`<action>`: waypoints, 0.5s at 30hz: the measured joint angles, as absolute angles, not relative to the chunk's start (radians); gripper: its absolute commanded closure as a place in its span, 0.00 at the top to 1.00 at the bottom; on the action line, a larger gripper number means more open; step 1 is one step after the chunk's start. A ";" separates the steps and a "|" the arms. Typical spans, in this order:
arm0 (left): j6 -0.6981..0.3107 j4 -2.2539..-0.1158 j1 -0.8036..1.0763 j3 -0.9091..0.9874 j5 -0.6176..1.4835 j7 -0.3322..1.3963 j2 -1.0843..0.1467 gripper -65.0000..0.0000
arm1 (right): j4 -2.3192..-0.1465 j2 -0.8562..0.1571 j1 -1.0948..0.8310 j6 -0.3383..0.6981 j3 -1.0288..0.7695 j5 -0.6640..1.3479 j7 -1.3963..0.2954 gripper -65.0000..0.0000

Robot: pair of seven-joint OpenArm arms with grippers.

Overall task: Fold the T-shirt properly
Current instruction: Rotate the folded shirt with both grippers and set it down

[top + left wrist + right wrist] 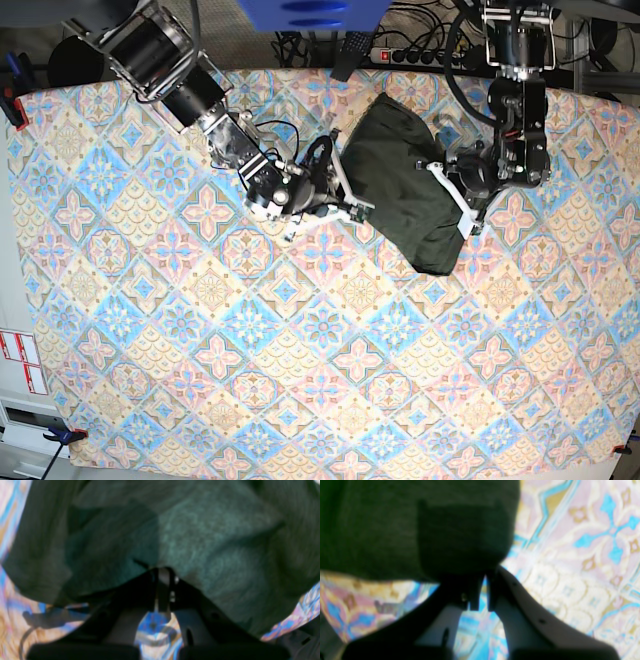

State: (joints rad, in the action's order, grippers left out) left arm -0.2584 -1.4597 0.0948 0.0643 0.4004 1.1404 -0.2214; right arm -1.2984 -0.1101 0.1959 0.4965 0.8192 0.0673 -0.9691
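Mid-fold: our left pincer (pixel 447 178) and right pincer (pixel 345 195) each clamp the T-shirt (pixel 405 190) edge at upper centre; next, lay it flat.

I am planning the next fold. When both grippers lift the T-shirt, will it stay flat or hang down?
The T-shirt will probably hang limp: it already lies bunched and creased. It looks thin, so likely light. It may drag on the patterned cloth.
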 measured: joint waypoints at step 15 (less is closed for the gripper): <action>-0.251 -1.335 -0.137 -0.190 0.226 1.136 -0.228 0.00 | -1.528 -0.278 0.057 0.501 0.768 0.064 -0.990 0.06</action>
State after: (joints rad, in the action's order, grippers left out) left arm -0.2508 -1.3346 -0.1368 -0.1902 0.2256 1.1362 -0.2283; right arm -1.5280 -0.2783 0.0570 0.5011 0.7677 0.0639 -0.9901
